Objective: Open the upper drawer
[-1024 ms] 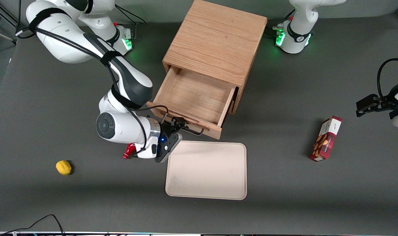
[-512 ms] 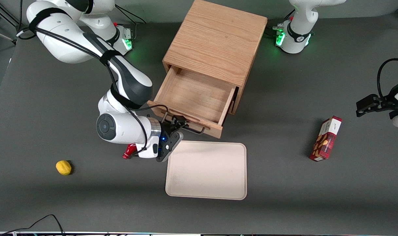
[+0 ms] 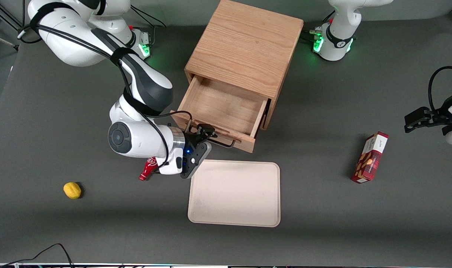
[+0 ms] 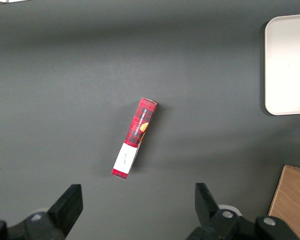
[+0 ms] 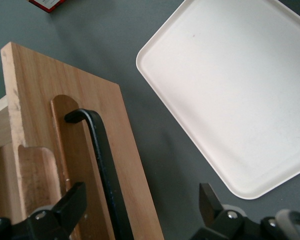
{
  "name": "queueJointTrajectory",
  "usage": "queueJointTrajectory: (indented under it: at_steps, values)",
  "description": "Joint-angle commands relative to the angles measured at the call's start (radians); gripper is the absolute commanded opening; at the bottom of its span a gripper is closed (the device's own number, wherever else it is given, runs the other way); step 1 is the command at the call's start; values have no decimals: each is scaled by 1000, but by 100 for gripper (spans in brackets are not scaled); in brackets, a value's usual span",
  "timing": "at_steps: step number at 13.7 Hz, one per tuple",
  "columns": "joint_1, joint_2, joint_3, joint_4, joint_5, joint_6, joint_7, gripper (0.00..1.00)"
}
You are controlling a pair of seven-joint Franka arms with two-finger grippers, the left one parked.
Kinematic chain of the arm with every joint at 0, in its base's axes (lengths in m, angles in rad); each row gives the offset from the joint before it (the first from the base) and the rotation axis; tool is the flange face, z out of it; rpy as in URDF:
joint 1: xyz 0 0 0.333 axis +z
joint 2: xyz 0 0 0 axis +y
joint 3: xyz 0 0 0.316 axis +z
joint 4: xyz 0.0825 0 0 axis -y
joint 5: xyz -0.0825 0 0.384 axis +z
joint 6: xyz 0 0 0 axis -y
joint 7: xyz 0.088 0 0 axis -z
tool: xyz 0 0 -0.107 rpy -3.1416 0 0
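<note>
The jaws stand wide apart, one on each side of the black bar handle (image 5: 106,170) with clear daylight either way, so nothing is being held — the gripper (image 3: 204,136) hovers right at the front face of the upper drawer (image 3: 222,109). That drawer is well out of its oak cabinet (image 3: 244,48), its empty wooden floor plain to see from the front view, its front panel (image 5: 90,150) angled toward the working arm's end of the tabletop (image 3: 322,208). By my reading the pull is as good as done, and the step in hand is the letting go. To do that well, the wrist should back straight off along the line of the drawer's travel, level, jaws kept spread so neither fingertip snags the bar and nudges the drawer back in. Mind the neighbours too: the cream tray (image 3: 234,193) lies just beside the drawer front, nearer the front camera, and a small red bottle-like object (image 3: 147,170) peeks out from beneath the wrist — a low retreat could clip either, so lift a touch before swinging clear. Farther out, a yellow lemon-like thing (image 3: 72,190) sits toward the working arm's end, and a red patterned box (image 3: 369,158) lies toward the parked arm's end, both well apart from the action.
</note>
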Motion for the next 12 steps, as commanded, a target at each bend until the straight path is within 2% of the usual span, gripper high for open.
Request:
queueJointTrajectory:
  at_steps: [1,12]
  values:
    - [0,11,3,11,3,-17,15,100]
    - [3,83,-44,134,-5,-9,12,100]
